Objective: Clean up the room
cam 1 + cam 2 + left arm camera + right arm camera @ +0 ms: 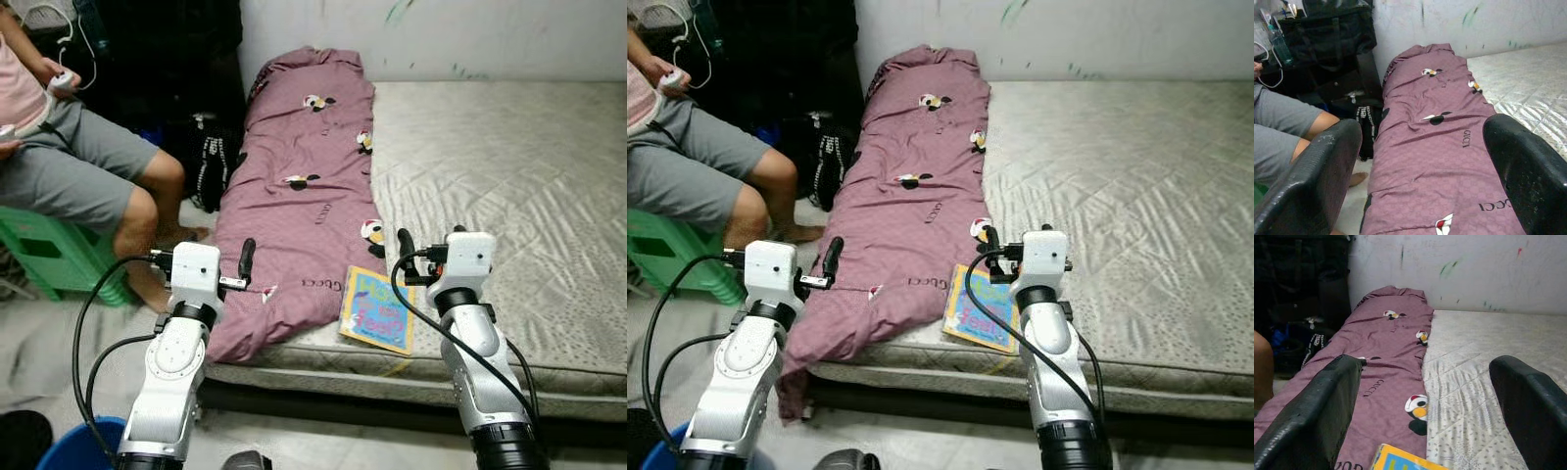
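Observation:
A long purple quilt (pixel 304 186) with cartoon prints lies along the left edge of the pale mattress (pixel 509 176), and its near end hangs over the front edge. Beside that end, a yellow and blue book (pixel 377 308) lies flat at the mattress front. My left gripper (pixel 246 257) is raised in front of the quilt's near end, open and holding nothing; in the left wrist view its fingers (pixel 1327 166) frame the quilt (pixel 1435 142). My right gripper (pixel 405 245) is open and raised high beside the book, with the book's corner (pixel 1400 461) below its fingers (pixel 1322 406).
A person (pixel 78 166) sits on a green stool (pixel 49 255) to the left, close to my left arm. A black bag (pixel 211 166) leans between the person and the mattress. A blue bucket (pixel 73 446) stands on the floor by my left arm. A white wall (pixel 441 34) backs the mattress.

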{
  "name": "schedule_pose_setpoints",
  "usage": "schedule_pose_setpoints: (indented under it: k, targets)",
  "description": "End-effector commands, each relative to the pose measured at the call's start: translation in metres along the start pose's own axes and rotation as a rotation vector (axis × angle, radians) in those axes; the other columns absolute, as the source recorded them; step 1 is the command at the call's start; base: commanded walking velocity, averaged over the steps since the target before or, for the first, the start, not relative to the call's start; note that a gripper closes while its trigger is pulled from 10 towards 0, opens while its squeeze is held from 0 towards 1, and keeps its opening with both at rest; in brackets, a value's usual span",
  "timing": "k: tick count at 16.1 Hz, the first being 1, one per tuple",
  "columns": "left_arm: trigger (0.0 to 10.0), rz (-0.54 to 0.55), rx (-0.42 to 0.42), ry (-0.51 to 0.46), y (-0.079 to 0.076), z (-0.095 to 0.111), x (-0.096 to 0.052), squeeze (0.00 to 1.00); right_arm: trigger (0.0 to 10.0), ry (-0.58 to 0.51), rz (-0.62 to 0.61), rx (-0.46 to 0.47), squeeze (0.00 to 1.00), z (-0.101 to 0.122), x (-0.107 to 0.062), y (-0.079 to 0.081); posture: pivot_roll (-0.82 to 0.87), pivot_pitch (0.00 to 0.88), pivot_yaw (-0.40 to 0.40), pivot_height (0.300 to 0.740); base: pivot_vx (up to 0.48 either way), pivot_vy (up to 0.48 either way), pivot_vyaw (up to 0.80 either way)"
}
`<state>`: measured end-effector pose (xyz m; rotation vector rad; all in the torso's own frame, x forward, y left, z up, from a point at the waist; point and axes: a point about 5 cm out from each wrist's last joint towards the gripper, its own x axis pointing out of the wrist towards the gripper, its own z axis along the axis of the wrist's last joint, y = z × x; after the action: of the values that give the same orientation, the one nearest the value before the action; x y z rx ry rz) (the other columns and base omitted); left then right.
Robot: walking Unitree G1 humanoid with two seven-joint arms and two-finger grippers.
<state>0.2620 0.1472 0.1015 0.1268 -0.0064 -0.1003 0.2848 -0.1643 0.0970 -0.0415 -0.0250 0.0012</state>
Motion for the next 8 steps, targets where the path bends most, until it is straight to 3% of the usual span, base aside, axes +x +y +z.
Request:
schedule_pose_setpoints:
  k: [1, 4, 8]
  targets:
    - [10.0, 0.003, 0.019, 0.000, 0.004, -0.001, 0.002, 0.00, 10.0, -0.024, -0.026, 0.000, 0.00, 0.005, 0.002, -0.004, -0.05, 0.000, 0.056, 0.740, 0.000, 0.000, 0.00]
    - [10.0, 0.006, 0.036, 0.003, 0.007, -0.003, 0.012, 0.00, 10.0, -0.029, -0.113, 0.004, 0.00, 0.002, -0.010, -0.017, -0.09, 0.000, 0.123, 0.740, 0.000, 0.000, 0.00]
    - [10.0, -0.013, 0.039, 0.023, 0.002, -0.007, 0.029, 0.00, 10.0, -0.047, -0.143, -0.006, 0.00, 0.003, -0.012, -0.019, -0.13, 0.000, 0.158, 0.740, 0.000, 0.000, 0.00]
